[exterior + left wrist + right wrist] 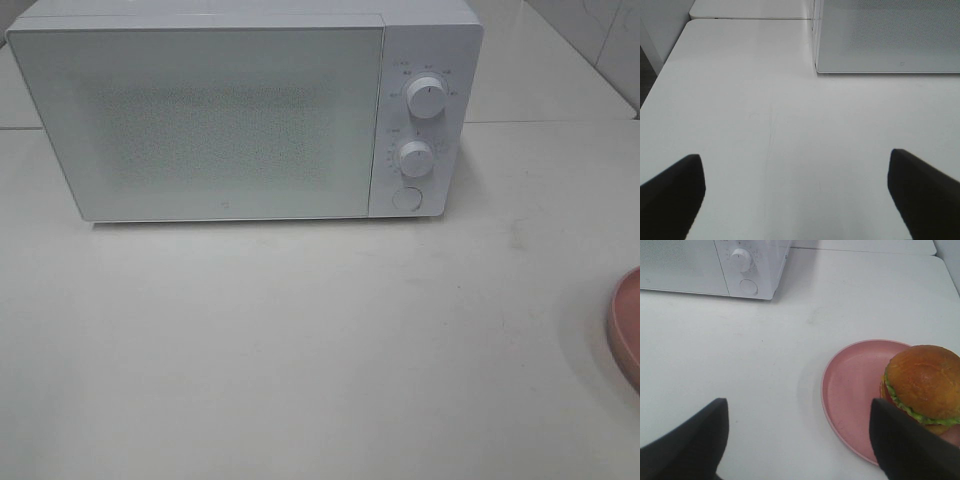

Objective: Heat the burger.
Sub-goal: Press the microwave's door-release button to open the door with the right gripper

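The burger [923,383], with a glossy brown bun and green lettuce, sits on a round pink plate [852,385] in the right wrist view. Only the plate's edge [627,326] shows at the right border of the high view; the burger is out of that view. The white microwave [240,110] stands at the back of the table with its door shut. My right gripper [800,450] is open and empty above the table, short of the plate. My left gripper [797,195] is open and empty over bare table, in front of the microwave's left corner [887,37].
The microwave has two knobs [427,99] and a round door button [407,197] on its right panel. A table seam runs behind it. The table's left edge [660,80] shows in the left wrist view.
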